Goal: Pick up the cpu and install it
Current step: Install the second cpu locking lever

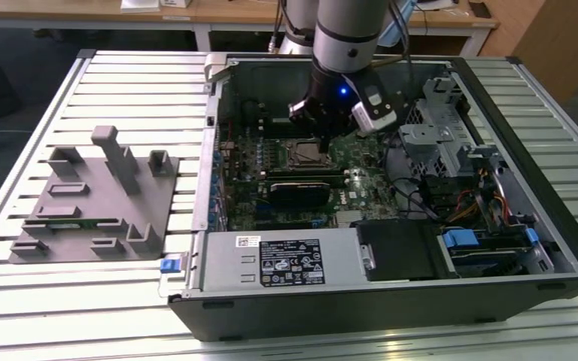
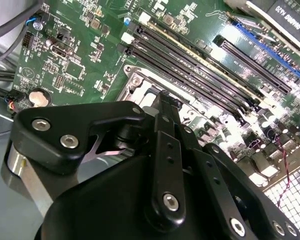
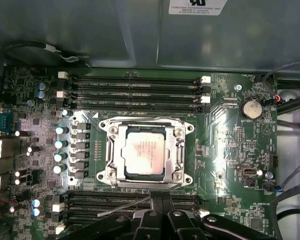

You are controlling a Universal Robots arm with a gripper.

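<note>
The cpu [image 3: 145,152], a silvery-white square chip, lies flat inside the motherboard socket [image 3: 108,150], framed by the socket's metal bracket. My gripper [image 3: 162,201] hovers just off one side of the socket, over the memory slots, with its black fingers together and nothing between them. In the exterior view the gripper [image 1: 323,138] hangs inside the open computer case, right above the socket and the cpu [image 1: 304,153]. In the second wrist view the gripper [image 2: 164,101] points down at the socket [image 2: 135,80], and its fingers hide most of the chip.
The grey plastic fixture [image 1: 98,197] with upright blocks stands on the slatted table at the exterior view's left. Memory slots [image 3: 135,90] flank the socket on two sides. Drive cages and cables [image 1: 460,173] crowd the case at the exterior view's right.
</note>
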